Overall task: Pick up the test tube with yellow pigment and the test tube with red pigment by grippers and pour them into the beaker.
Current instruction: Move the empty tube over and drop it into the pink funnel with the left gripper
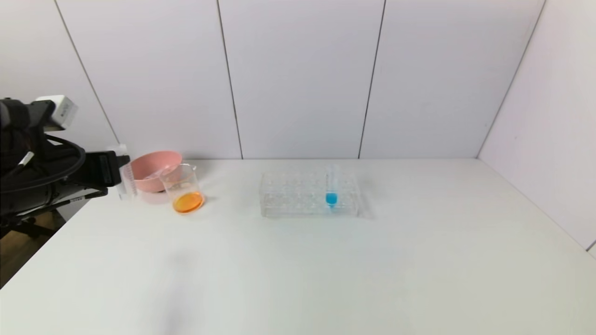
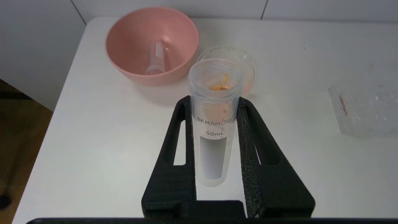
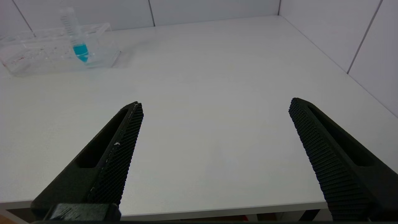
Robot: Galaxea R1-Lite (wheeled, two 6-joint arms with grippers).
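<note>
Tube sits pinched in our left gripper near the table's far-left corner, emptied beside the beaker, while our right gripper idles spread wide.

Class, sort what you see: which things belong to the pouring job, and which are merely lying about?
Job: left tool, shut on the held tube; beaker with orange liquid; pink bowl with the spent tube in it; right tool, open and idle.
Lying about: clear rack; blue tube standing in it.
</note>
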